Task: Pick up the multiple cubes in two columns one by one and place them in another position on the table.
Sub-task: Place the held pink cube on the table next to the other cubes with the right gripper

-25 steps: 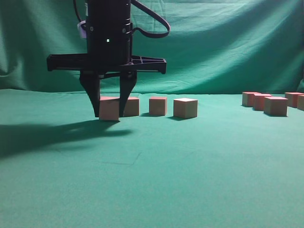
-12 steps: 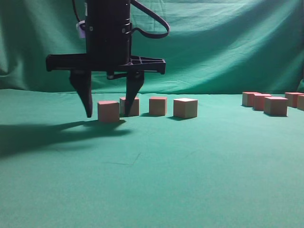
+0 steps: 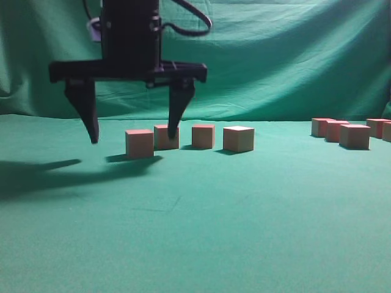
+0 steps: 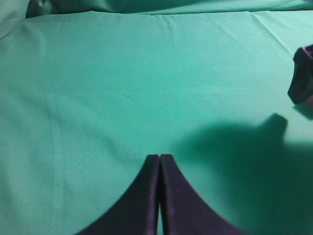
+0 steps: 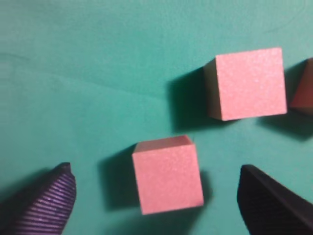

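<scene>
The green table (image 3: 201,232) stretches wide under a wrinkled green cloth backdrop (image 3: 293,55). The black arm (image 3: 129,33) comes down from above on the left side of the exterior view, and below it the right gripper (image 3: 133,135) hangs with its two fingers spread far apart, empty, their tips just off the cloth. Between those fingers, touching neither, sits a cube (image 3: 139,143) flat on the table, tan on the sides and pink-red on top; the right wrist view shows it square between the fingertips with clear cloth on both sides. Behind it and to its right a row of three more cubes (image 3: 203,136) runs across the table, the nearest of them partly hidden by the right-hand finger. Well apart, at the far right edge, a second cluster of cubes (image 3: 354,136) stands close together. The left gripper (image 4: 159,159) hovers over bare cloth with its fingers pressed together, holding nothing.
</scene>
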